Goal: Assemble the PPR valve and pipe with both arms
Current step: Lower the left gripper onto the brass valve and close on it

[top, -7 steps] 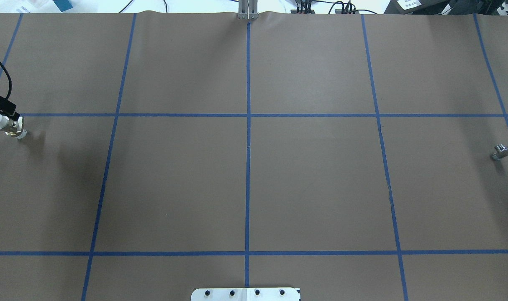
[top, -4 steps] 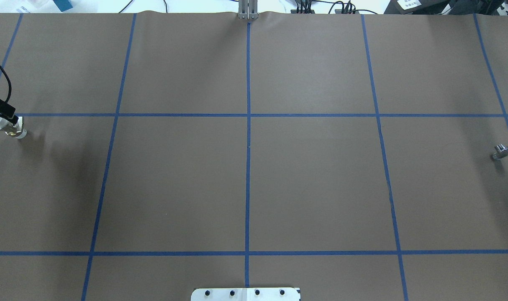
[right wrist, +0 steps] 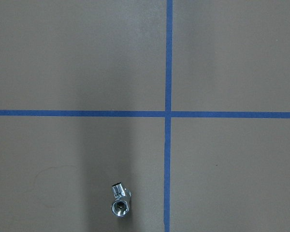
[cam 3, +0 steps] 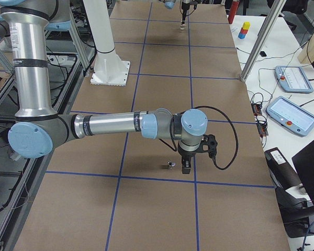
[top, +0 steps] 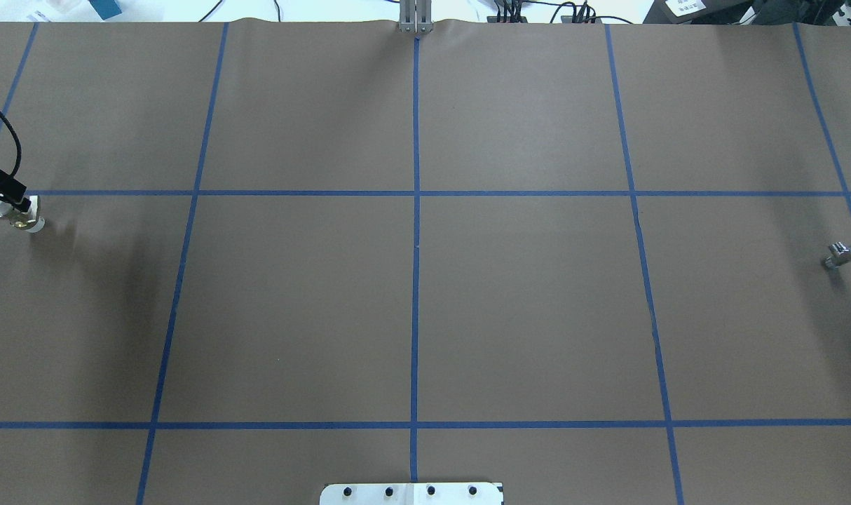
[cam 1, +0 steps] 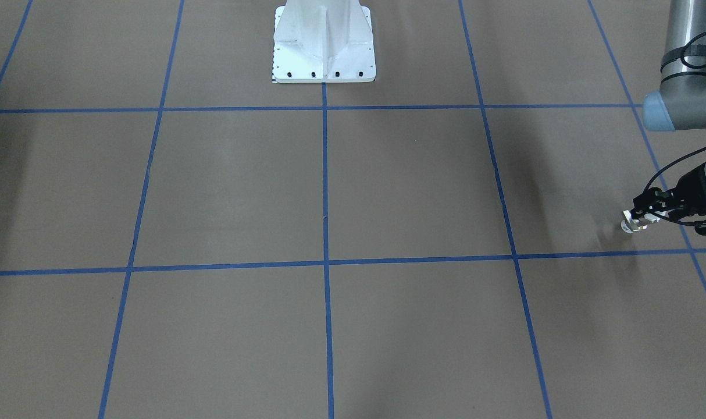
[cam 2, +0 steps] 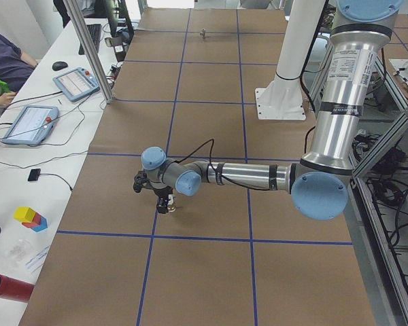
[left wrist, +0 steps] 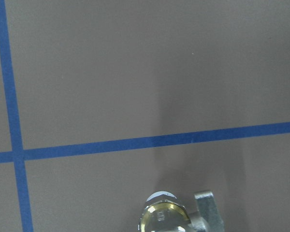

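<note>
Closing left claw [cam 1: 644, 215] on valve at left edge of mat [top: 523, 308] — well apart from pipe [top: 842, 254], lying near right edge. Cannot tell state of right claw [cam 3: 186, 168] — just beside pipe.

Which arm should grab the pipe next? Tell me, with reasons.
Right: the right gripper hangs just beside the pipe, which lies free on the table; the left gripper is at the opposite end, at the PPR valve.

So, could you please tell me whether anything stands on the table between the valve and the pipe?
Nothing visible does. The valve sits far to the robot's left, the pipe far to its right; between them lies only brown paper crossed by blue tape lines.
</note>
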You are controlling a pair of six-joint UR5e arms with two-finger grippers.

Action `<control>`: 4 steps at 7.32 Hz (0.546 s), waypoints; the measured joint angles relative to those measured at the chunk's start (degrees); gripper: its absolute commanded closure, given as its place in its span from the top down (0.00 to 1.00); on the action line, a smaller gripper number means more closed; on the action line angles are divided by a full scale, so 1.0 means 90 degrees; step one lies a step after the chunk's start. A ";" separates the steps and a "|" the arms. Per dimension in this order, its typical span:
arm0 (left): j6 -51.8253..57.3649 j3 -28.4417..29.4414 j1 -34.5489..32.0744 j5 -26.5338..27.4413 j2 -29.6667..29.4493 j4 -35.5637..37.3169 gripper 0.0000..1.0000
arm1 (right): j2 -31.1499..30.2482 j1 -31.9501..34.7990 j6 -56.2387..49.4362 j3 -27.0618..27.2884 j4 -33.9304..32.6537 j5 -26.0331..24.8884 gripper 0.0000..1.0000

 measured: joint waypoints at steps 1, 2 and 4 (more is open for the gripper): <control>0.0007 -0.0003 0.0001 -0.0004 0.0001 -0.0001 0.33 | 0.0000 0.0000 0.0000 -0.0004 -0.0001 0.0000 1.00; 0.0011 -0.0005 0.0001 -0.0005 0.0004 0.0002 0.03 | 0.0000 0.0000 0.0000 -0.0008 -0.0003 0.0000 1.00; 0.0004 -0.0144 0.0001 -0.0001 0.0006 0.0041 0.00 | 0.0000 0.0000 0.0008 -0.0006 -0.0004 0.0000 1.00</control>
